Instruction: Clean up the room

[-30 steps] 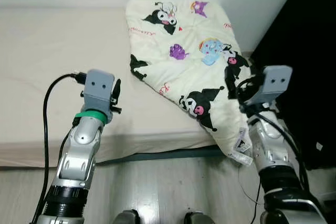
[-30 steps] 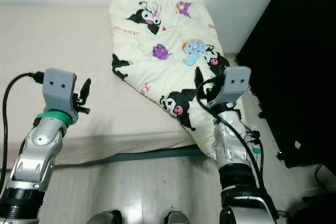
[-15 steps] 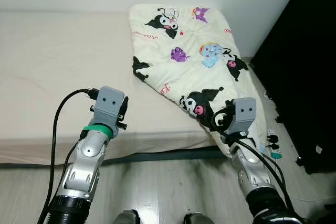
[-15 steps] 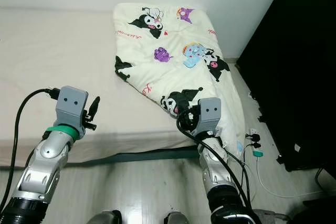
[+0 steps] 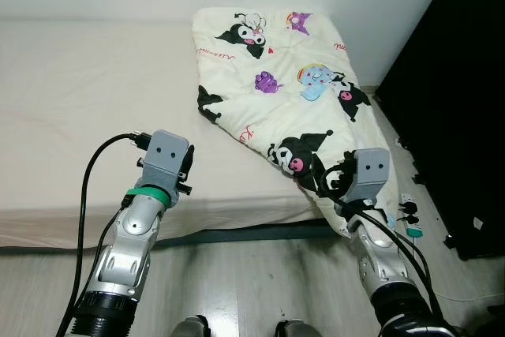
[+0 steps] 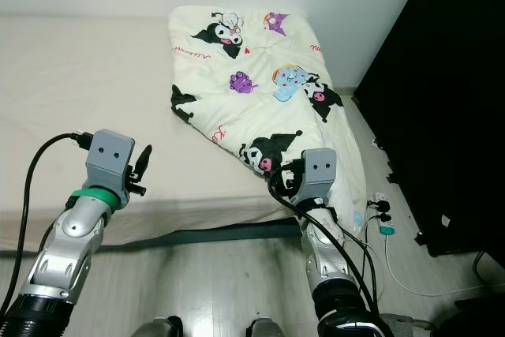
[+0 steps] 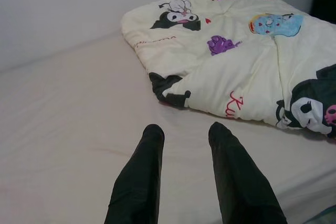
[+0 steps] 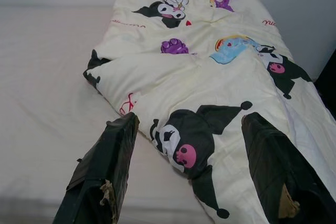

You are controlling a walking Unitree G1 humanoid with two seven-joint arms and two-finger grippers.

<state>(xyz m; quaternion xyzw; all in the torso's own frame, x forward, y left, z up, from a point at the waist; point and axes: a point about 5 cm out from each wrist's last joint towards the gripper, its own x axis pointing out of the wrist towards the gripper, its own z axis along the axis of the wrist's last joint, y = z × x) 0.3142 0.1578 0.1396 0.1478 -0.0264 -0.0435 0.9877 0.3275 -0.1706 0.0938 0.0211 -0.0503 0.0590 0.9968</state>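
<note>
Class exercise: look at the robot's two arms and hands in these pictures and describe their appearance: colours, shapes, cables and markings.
Both arms are silver metal with black joint rings. Each wrist carries a grey box with two small dark dots. The left arm has a green band below its box and a thick black cable looping out. Thinner black cables run along the right arm. The left hand and right hand each have two long black fingers.
</note>
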